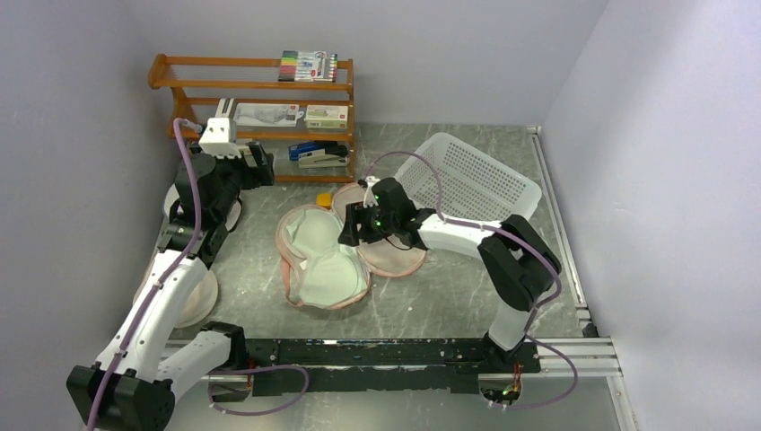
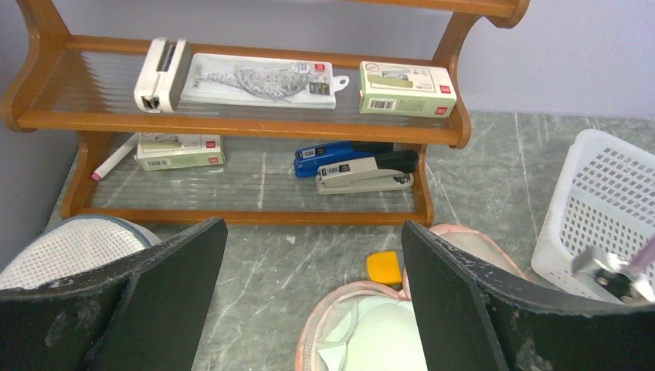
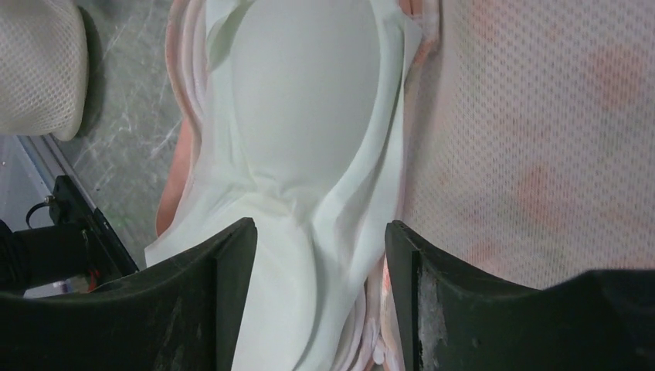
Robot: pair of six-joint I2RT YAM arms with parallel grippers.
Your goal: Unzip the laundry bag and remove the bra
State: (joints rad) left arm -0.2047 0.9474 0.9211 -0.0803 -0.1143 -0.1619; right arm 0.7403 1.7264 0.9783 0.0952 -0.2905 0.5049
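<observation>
Nearest, right fingers (image 3: 224, 309) spread over the bra (image 3: 309, 116), nothing pinched; left fingers (image 2: 162, 294) spread too, empty, up near shelf (image 2: 232, 124). On counter (image 1: 431, 296), laundry bag (image 1: 399, 259) already unzipped and laid open, bra lying in its left half; only taking it out remaining

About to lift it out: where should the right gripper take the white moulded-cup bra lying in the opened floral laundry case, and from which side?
Pinch the creased folds at the cup's edge of the white moulded-cup bra, coming in at a slant from the right. The cup is a smooth dome with nothing to pinch; the folds stand proud. The open right gripper straddles them.
</observation>
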